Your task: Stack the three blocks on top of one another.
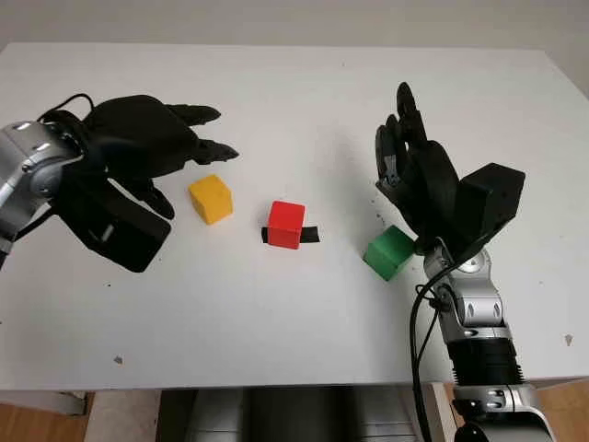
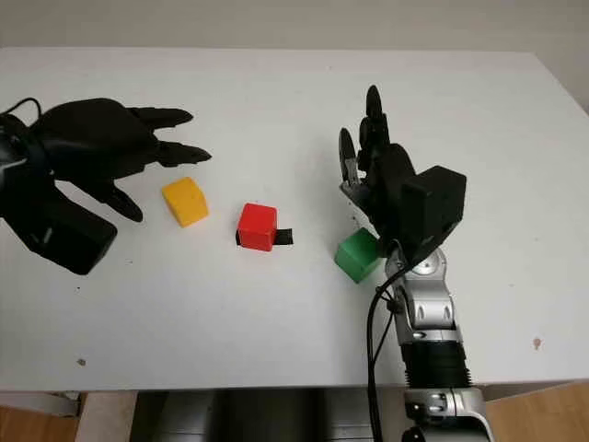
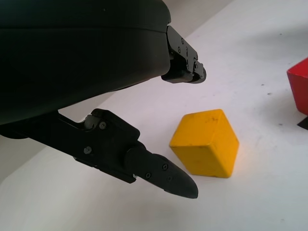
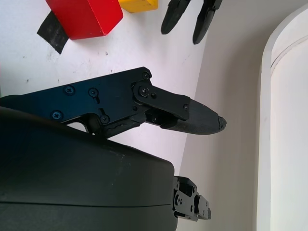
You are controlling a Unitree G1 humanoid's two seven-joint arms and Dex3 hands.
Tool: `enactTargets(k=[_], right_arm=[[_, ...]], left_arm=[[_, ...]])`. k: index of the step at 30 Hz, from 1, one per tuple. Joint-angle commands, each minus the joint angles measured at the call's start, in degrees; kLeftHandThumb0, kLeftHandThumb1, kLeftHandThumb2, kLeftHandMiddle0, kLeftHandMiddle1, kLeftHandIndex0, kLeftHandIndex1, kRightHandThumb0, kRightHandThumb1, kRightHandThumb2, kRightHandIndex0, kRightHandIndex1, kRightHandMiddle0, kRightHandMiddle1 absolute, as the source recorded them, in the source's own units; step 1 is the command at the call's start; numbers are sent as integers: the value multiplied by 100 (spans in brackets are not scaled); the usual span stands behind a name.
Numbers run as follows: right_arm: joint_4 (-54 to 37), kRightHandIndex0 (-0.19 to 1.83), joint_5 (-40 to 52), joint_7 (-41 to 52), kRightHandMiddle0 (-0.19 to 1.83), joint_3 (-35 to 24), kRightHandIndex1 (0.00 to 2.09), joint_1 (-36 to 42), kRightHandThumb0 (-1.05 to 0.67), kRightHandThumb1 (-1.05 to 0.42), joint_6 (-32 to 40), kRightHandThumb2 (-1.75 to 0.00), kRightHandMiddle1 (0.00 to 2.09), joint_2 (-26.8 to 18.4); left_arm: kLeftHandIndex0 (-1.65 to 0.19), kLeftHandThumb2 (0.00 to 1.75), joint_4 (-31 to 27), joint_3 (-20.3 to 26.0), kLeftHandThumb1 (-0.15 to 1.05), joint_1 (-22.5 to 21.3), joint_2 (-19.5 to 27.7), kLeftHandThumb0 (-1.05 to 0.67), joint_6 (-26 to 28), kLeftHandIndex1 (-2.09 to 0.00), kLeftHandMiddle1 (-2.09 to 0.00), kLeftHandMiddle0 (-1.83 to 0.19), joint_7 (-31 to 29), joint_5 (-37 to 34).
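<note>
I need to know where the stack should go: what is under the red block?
A strip of black tape on the white table pokes out from beneath the red block, showing on both sides. Its middle part is hidden by the block.

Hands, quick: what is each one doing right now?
Left hand: open, holding nothing, beside the yellow block.
Right hand: open, holding nothing, above the green block.

— What is lying on the white counter?
— A yellow block, a red block sitting on a black tape mark, and a green block, all apart.
— And the hands?
— The left hand is hovering open just beside the yellow one; the right hand is hanging open behind the green one.
</note>
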Motion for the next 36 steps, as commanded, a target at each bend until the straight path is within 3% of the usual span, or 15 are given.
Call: enactTargets(k=[1,8,15,21,30,31,34,36], right_arm=[[-95,-19,45,42,-19,-42,0,-2,-59,-105,6,-69,0,-71],[-33,-19,27,137,-19,-59,0,-8,-58,-105,-78,-69,0,-119],[-56,-19,77,123,-19,-68,0,-13,-56,-105,-29,-70,0,-71],[-119,-19,82,90,-19,-78,0,20,-56,-105,12,-70,0,-67],[-122,-19,117,-3,-19,-90,0,20,-57,-105,79,-68,0,-51],[-125,-19,123,8,-19,-91,0,24,-56,-105,78,-68,0,-60],[-108,-19,170,89,-19,-105,0,34,-57,-105,30,-68,0,-88],[-107,-19,169,120,-19,-104,0,43,-56,-105,-3,-68,0,-104]], left_arm=[[-23,5,82,-76,85,-120,-56,-49,-111,-4,-4,4,200,82],[-27,5,338,-257,84,-222,-174,-47,-244,-6,-5,2,422,362],[-35,5,794,-525,83,-366,-240,-52,-553,-10,-7,-3,1271,891],[-40,6,781,-670,85,-418,-194,-51,-557,-11,-7,-6,1483,1184],[-64,6,856,-851,88,-379,-227,-44,-383,-23,-8,-14,2291,1763],[-66,6,889,-889,88,-387,-229,-42,-349,-26,-8,-18,2448,1859],[-45,6,995,-976,92,-460,-249,-40,-297,-81,-5,-20,2604,1991],[-41,6,1067,-1029,93,-509,-259,-40,-295,-94,-5,-20,2677,2032]])
